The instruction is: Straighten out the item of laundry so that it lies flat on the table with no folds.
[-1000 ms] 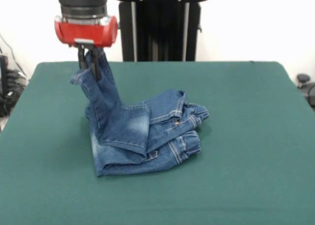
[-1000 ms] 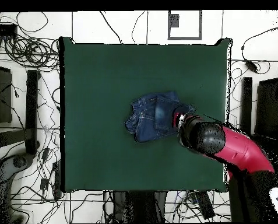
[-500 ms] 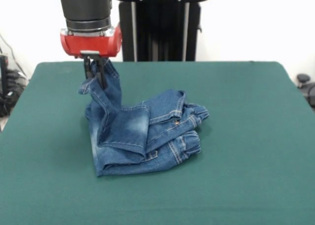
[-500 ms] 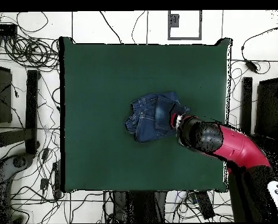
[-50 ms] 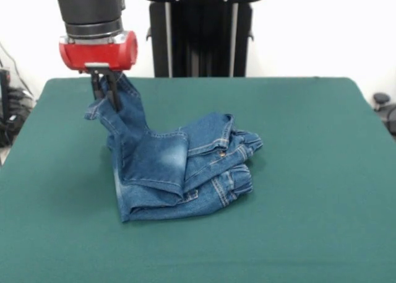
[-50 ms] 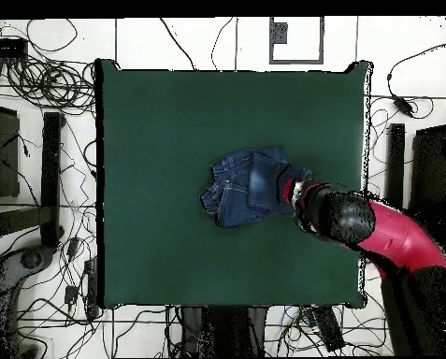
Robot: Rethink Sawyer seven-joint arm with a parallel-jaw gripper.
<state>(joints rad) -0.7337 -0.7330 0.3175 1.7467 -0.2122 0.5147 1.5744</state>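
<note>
Jeans [image 5: 179, 168]: a small blue denim pair, bunched and folded over itself a little left of the middle of the tabletop [image 5: 309, 171]; pale faded patch on the top fold; waistband and tan stitching turned to the right side of the heap
Lifted leg: one hemmed leg rises from the heap's far left corner, drawn up off the cloth below it
Jaws [image 5: 105, 90]: pressed together on that raised leg near its hem; dark fingers under a red collar
Arm [image 6: 385, 229]: red and black, over the tabletop; in the overhead view its head sits just beside the jeans' edge
</note>
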